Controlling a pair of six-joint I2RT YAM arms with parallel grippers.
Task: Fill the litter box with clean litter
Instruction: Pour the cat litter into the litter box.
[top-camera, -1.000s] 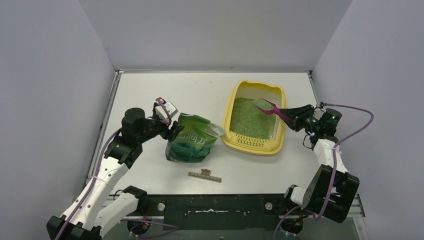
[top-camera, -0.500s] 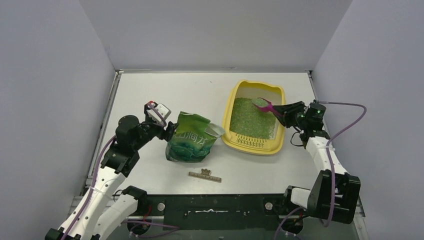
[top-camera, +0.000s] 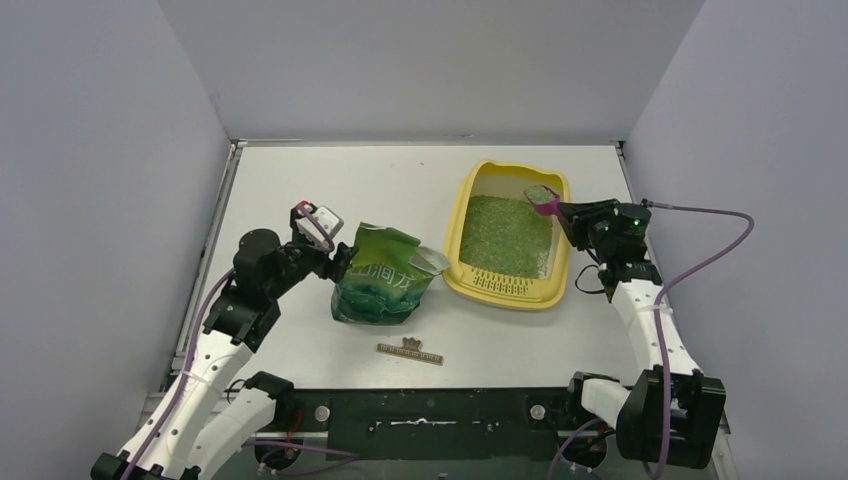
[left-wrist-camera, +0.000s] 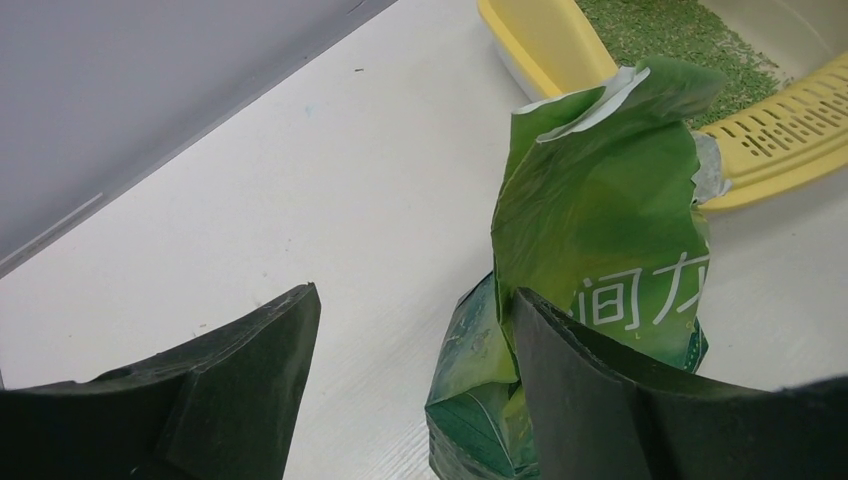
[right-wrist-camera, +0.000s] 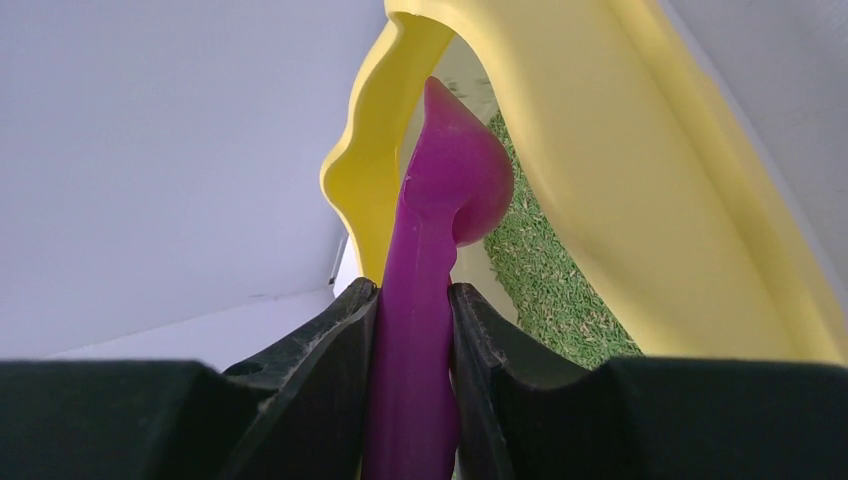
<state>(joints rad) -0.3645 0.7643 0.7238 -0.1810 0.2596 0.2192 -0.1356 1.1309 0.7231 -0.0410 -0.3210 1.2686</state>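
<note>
Twice looked. Found left gripper (left-wrist-camera: 412, 300) spread wide beside green bag (left-wrist-camera: 600, 200), holding nothing. Found right gripper (right-wrist-camera: 412, 300) clamped on magenta scoop (right-wrist-camera: 455, 170), over litter box (right-wrist-camera: 620, 150).

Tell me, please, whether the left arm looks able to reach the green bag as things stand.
Probably yes. The left hand is open right beside the green bag, facing its side, with nothing between them; the litter box lies beyond the bag.
</note>
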